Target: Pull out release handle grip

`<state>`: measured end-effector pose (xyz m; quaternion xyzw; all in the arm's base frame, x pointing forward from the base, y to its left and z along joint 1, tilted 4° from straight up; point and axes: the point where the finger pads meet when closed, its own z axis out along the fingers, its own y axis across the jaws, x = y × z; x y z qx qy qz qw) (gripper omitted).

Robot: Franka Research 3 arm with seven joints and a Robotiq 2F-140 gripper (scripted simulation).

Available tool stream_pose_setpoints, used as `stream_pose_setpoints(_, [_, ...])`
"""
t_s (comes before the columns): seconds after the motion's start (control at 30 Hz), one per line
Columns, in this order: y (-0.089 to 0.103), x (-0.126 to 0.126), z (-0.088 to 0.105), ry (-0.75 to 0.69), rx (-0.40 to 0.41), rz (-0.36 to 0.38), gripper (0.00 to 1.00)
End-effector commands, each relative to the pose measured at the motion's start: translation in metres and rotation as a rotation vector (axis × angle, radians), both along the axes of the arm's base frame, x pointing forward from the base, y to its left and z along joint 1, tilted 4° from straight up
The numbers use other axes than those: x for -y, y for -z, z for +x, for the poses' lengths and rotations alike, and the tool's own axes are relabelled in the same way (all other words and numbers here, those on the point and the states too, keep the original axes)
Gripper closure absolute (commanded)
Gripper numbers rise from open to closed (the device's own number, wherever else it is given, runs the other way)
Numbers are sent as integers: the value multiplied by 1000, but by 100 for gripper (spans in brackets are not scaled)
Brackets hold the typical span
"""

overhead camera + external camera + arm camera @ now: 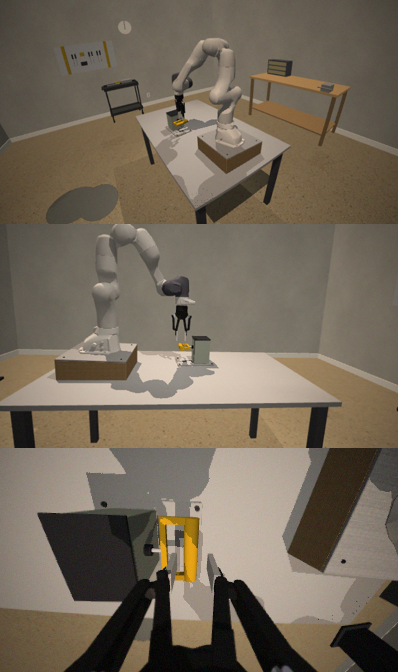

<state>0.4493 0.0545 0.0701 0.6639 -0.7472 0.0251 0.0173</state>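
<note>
The release handle's yellow grip (178, 549) is a rectangular loop on a thin rod in front of its grey housing (95, 550). It also shows in the exterior view (184, 346) beside the housing (201, 349) and in the top view (180, 122). My gripper (192, 560) (180, 337) points straight down above the grip, a short way over it. Its fingers stand partly open with nothing between them. The fingertips straddle the line of the grip's outer bar without touching it.
The housing stands on a small base plate (193, 363) bolted to the white table. My arm's brown pedestal (96, 364) sits on the table to the left. A wooden bench (298, 99) and a black cart (123, 96) stand far off in the room.
</note>
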Motion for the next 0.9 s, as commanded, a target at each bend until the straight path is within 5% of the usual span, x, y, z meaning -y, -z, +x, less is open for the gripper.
stream_pose_setpoints(0.0, [4,1,2,10,8,-1,68])
stream_pose_setpoints(0.87, [18,2,2,10,8,-1,68])
